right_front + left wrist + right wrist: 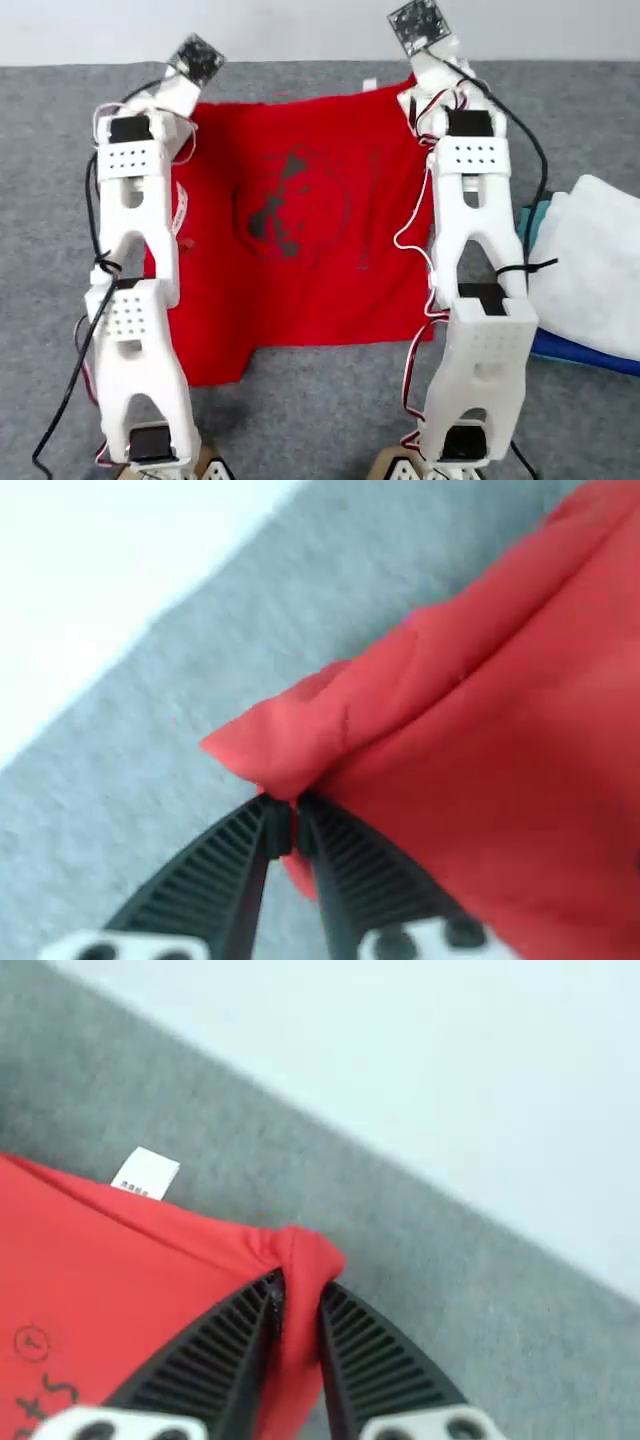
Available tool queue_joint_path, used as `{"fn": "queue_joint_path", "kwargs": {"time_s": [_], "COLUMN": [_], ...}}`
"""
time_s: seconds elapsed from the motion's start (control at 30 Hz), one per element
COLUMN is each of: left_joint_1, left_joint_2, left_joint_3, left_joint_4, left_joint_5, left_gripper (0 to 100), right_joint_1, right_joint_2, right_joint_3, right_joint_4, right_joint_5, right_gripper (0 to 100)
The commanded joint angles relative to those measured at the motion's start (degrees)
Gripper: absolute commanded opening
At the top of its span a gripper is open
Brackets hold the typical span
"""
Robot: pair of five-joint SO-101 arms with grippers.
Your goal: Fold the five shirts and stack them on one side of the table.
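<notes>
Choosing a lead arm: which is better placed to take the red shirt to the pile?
Right, probably: the pile lies beside that arm. Both the right gripper and left gripper are shut on red shirt corners.

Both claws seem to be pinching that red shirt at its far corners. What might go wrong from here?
The left gripper and the right gripper each pinch only a small fold at a corner of the red shirt, so one corner may slip free and the fold would likely come out crooked. The stack of folded shirts lies close beside the right arm, which might nudge it.
</notes>
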Motion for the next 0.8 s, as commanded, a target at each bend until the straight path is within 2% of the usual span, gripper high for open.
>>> {"fn": "queue_joint_path", "kwargs": {"time_s": [0.0, 0.2, 0.37, 0.5, 0.77], "left_joint_1": [1.0, 1.3, 1.1, 1.3, 0.4], "left_joint_2": [3.4, 8.4, 8.7, 8.8, 9.1], "left_joint_3": [-12.0, -21.8, -23.3, -25.8, -32.8], "left_joint_4": [-1.5, -0.7, 1.5, 11.4, 29.9], "left_joint_5": [0.4, -2.9, -9.4, -14.0, -20.7], "left_gripper": [0, 0, 0, 0, 0], "right_joint_1": [0.7, 1.5, 1.6, 1.5, 0.9], "right_joint_2": [0.6, 3.7, 3.9, 2.6, -2.6], "right_joint_3": [-1.7, -1.7, -1.7, -1.8, -1.8], "right_joint_4": [-3.0, -3.4, -3.0, 0.4, 19.0], "right_joint_5": [0.4, 0.4, 0.4, 0.6, 0.7], "right_gripper": [0.8, 0.8, 0.8, 0.8, 0.8]}}
